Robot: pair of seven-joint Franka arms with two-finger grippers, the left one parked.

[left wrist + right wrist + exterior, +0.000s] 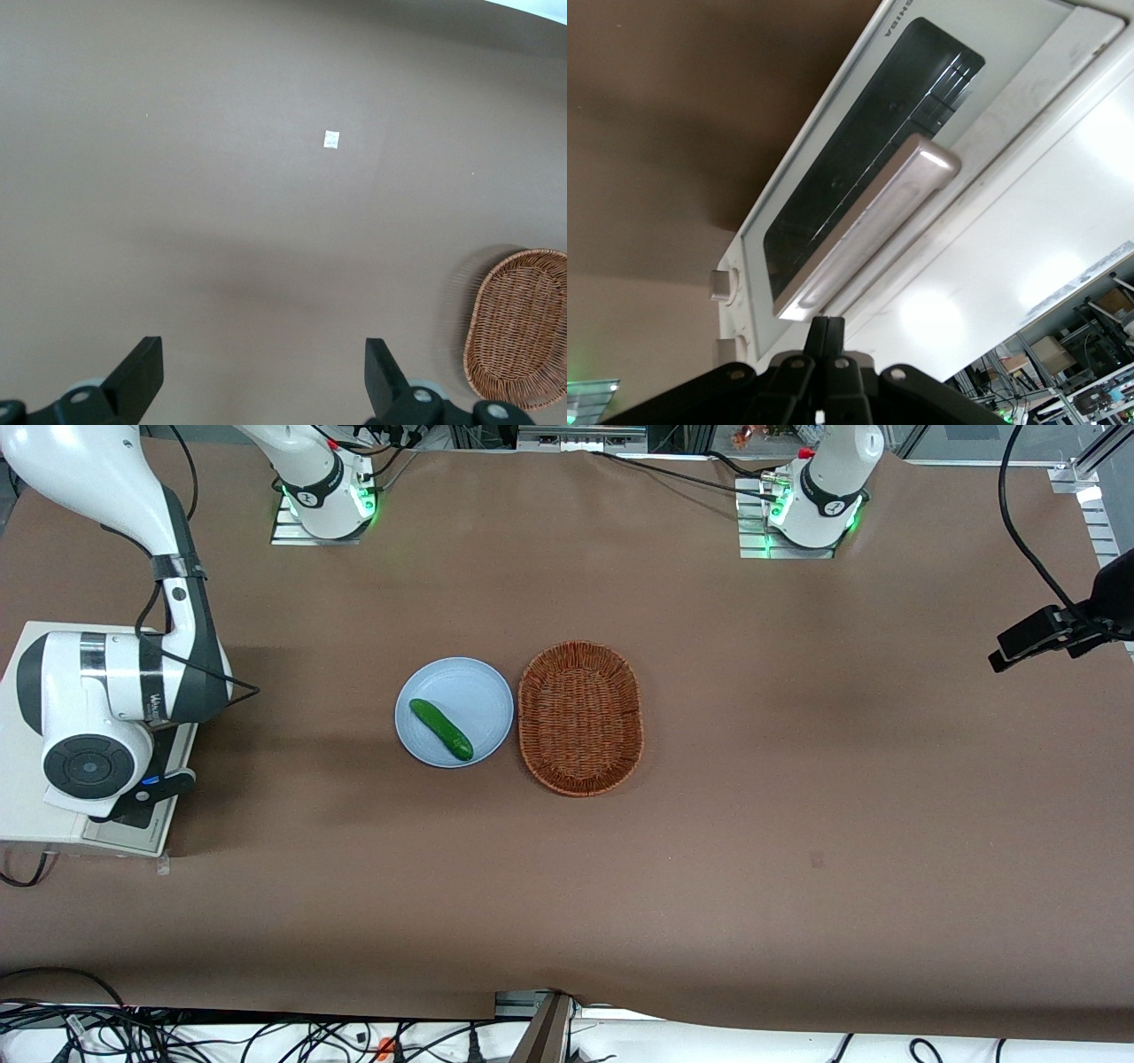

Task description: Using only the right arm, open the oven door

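Observation:
The cream-white toaster oven (pixel 27 797) stands at the working arm's end of the table. Its door (pixel 859 168) is closed, with a dark glass window and a silver bar handle (pixel 868 226) across it. The right arm (pixel 115 691) hangs over the oven, largely hiding it in the front view. My gripper (pixel 827 324) is shut with the fingers pressed together and nothing between them. Its tips sit just off one end of the handle, by the door's upper edge; whether they touch is unclear. It also shows in the front view (pixel 164 784) at the oven's edge.
Two cream knobs (pixel 723 283) sit on the strip beside the door. A light blue plate (pixel 478 691) with a cucumber (pixel 440 729) and a wicker basket (pixel 580 717) lie mid-table. A small white scrap (pixel 331 139) lies on the brown cover.

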